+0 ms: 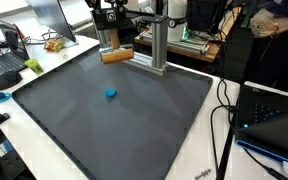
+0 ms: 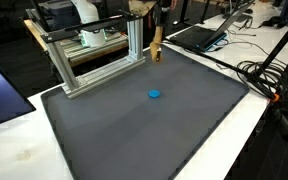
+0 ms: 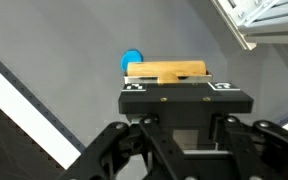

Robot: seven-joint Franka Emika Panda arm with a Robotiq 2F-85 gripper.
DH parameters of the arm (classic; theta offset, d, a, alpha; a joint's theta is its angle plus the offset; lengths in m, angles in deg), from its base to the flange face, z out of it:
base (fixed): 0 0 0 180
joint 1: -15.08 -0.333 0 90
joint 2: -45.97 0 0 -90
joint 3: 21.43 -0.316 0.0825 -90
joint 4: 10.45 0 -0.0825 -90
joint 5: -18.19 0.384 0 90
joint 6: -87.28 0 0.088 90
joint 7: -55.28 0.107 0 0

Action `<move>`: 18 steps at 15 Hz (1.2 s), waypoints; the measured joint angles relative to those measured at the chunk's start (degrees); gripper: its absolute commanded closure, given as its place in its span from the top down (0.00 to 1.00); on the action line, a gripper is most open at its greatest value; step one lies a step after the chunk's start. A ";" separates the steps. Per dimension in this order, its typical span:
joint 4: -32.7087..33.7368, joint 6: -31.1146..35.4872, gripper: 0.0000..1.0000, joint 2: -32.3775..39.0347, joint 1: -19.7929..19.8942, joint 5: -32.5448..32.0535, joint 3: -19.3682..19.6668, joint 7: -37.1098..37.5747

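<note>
One gripper pinches a tan wooden roller above the far bench edge, raised, I judge, to clear the small blue round disc lying nearer.

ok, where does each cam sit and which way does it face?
Exterior view: raised off a near corner of the mat, facing the metal frame at the far edge; tool shows there.
Exterior view: raised over the mat's near edge, frame far left; tool at top.
Wrist view: behind the tool, looking past it at the blue cap.
Shared: all three show the roller and blue cap.
</note>
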 measured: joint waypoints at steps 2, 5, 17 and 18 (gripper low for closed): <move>0.06 0.00 0.47 0.32 0.01 -0.08 0.01 -0.70; 0.15 0.00 0.22 0.34 0.00 -0.14 0.01 -0.88; 0.14 4.92 0.22 5.50 0.38 -5.76 0.16 -18.19; 0.19 6.27 0.22 6.63 0.57 -6.21 0.20 -19.93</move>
